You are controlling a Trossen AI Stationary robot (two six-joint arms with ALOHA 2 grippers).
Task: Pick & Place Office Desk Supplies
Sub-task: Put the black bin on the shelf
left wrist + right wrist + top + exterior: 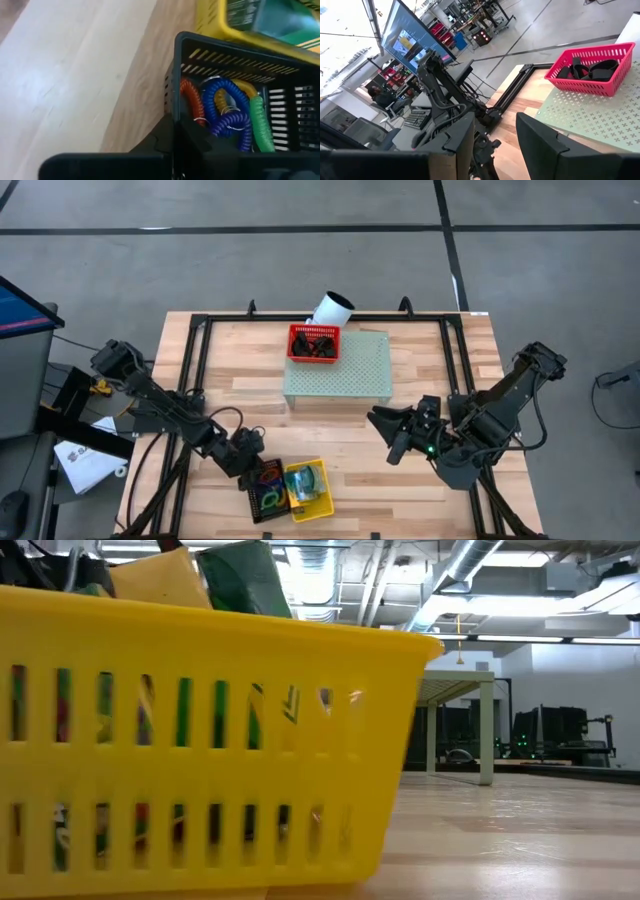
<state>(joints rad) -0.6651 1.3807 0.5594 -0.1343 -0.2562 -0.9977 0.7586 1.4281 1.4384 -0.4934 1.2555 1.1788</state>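
A black slotted basket (pixel 266 492) near the table's near edge holds coiled loops (pixel 225 112) in orange, blue, yellow, purple and green. Touching its right side, a yellow basket (pixel 307 491) holds printed crayon boxes (pixel 240 578). A red basket (pixel 314 343) with black looped straps stands on the pale green perforated block (pixel 340 370). My left gripper (pixel 245 457) is at the black basket's far left corner. My right gripper (pixel 495 150) hovers open over bare wood right of centre, pointing toward the table's left. My left gripper straddles the black basket's wall at its corner (pixel 175 107), one finger (pixel 160 140) outside and the other inside beside the loops. It comes slanting down from the table's far left. The basket stands flat on the table.
A white tube (pixel 332 308) lies behind the red basket at the far edge. Black frame rails (pixel 200 360) run along the table's left and right sides. Bare wood lies between the block and the two near baskets.
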